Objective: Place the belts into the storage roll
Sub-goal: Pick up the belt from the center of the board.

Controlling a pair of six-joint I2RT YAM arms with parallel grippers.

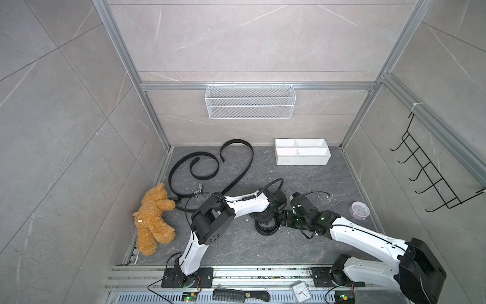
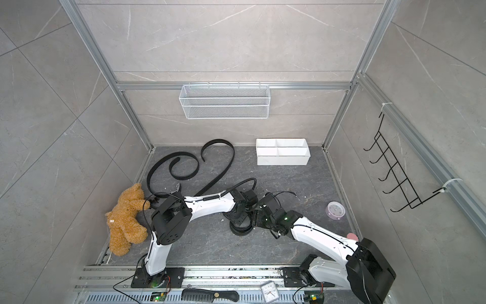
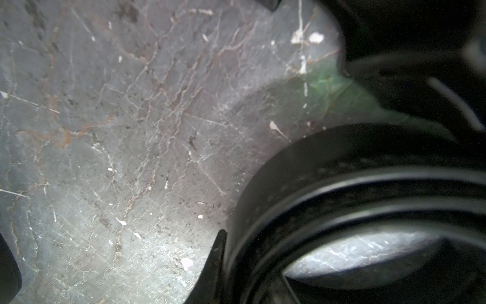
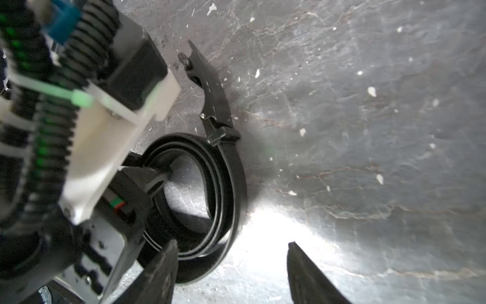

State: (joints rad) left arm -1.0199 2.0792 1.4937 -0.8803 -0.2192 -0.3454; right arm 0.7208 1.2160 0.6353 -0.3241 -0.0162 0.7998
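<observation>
Black strap wound into a tight ring: the coiled belt (image 4: pixel 238 189) sits on the dark stone floor (image 4: pixel 368 158) between the 2 arms, near the front of the cell and well apart from the storage roll (image 1: pixel 302 160), whose 4 compartments hold nothing visible. The left gripper (image 3: pixel 252 271) is nearly closed on the ring's wall, 1 finger (image 3: pixel 218 263) outside the windings and the other inside, a pinch that probably stops the springy layers from unwinding. The right gripper (image 4: pixel 231 250) stands wide and carries nothing. Its jaws straddle the near side of the ring, 1 over the windings and 1 over bare floor; whether either touches cannot be told. This looks like the set-up for a 2nd grip, so that the ring can be lifted without springing loose. The buckle end (image 4: pixel 207 86) juts free past its keeper loop, a likely snag at the tray wall. The 2 other belts, a spiral (image 1: pixel 181 161) and a long loop (image 1: pixel 236 142), lie uncoiled at the back left, their near ends running toward the teddy bear (image 1: pixel 153 218). None of the 3 is stored yet.
</observation>
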